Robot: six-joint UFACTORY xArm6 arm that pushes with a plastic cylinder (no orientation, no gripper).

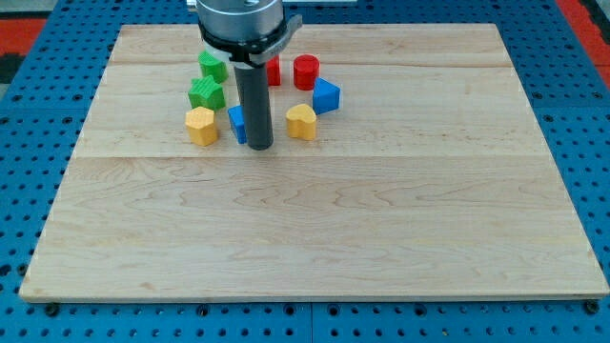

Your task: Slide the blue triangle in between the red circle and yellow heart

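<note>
My tip (260, 146) rests on the wooden board (315, 238) in the upper middle of the view. A blue block (235, 122), mostly hidden by the rod so its shape is unclear, touches the rod's left side just above the tip. The yellow heart (301, 121) lies just right of the rod. The red circle (306, 71) lies above the heart, nearer the view's top. A second blue block (326, 95), triangular in shape, sits between and slightly right of the red circle and the yellow heart.
A yellow hexagon-like block (201, 125) lies left of the hidden blue block. Two green blocks (206, 92) (212, 66) lie above it. Another red block (274, 70) peeks out right of the rod. The arm's round head (240, 21) hangs over the top edge.
</note>
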